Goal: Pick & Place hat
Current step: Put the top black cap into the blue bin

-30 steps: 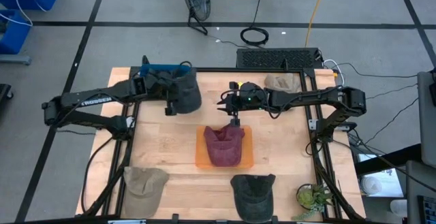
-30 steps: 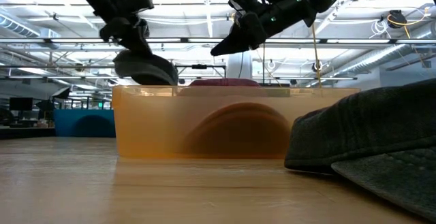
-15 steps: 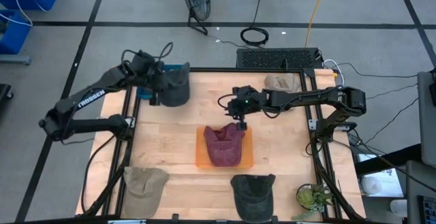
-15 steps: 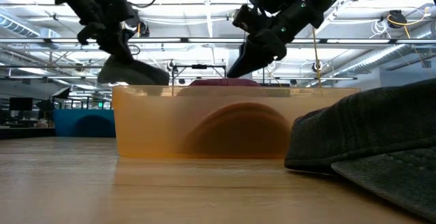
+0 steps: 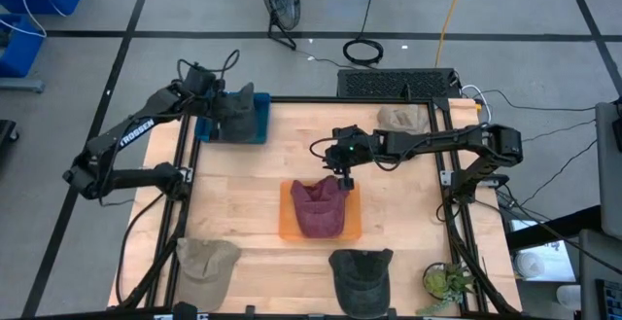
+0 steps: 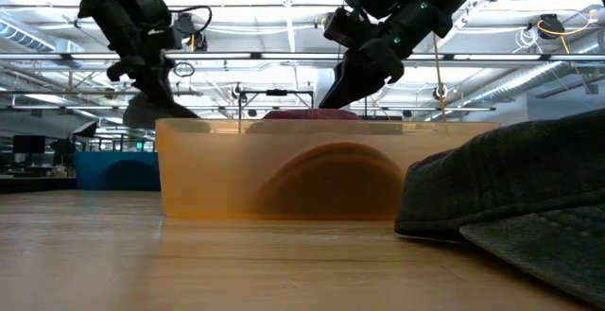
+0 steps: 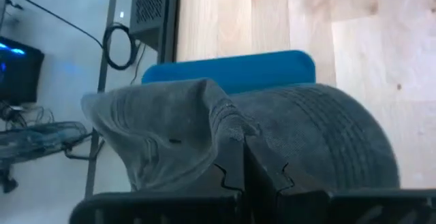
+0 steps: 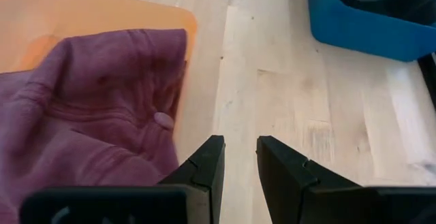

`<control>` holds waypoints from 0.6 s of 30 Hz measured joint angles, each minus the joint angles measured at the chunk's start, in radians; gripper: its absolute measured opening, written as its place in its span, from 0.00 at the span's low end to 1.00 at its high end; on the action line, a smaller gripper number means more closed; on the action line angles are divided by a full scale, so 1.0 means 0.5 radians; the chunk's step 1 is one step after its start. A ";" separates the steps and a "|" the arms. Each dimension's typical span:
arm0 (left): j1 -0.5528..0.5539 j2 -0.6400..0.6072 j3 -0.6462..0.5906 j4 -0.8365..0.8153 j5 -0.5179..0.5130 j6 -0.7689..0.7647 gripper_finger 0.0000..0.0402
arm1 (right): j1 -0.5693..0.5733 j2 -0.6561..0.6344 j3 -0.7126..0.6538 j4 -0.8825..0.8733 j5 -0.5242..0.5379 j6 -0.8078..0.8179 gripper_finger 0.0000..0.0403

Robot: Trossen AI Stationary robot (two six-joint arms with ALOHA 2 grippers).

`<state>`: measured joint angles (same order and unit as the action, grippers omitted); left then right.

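One dark grey hat (image 5: 236, 113) hangs pinched in the left gripper (image 5: 222, 116) over the blue bin (image 5: 255, 125) at the worktop's far-left corner; "TROSSEN" marks that arm; the right gripper (image 5: 343, 175), jaws slightly parted and empty, hovers by the orange tray (image 5: 286, 225)

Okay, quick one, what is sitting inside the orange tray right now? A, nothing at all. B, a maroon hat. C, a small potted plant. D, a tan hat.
B: the high view shows a maroon hat lying in the orange tray, with the right tool empty just above the tray's far edge, while the left tool holds a dark grey hat over the blue bin.
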<state>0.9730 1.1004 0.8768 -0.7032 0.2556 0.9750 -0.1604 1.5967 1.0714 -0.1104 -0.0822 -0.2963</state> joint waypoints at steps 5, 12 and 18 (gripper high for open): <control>0.008 0.116 0.000 0.010 -0.051 0.035 0.02 | 0.042 0.000 0.000 -0.014 0.001 0.035 0.19; -0.014 0.297 0.000 0.038 -0.208 0.040 0.04 | 0.065 0.001 0.000 -0.065 0.004 0.074 0.19; -0.059 0.372 0.001 0.083 -0.344 0.032 0.01 | 0.063 0.001 0.000 -0.075 0.005 0.096 0.19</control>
<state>0.9433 1.2864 0.8772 -0.6615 0.0837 0.9910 -0.1287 1.5970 1.0714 -0.1478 -0.0796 -0.2481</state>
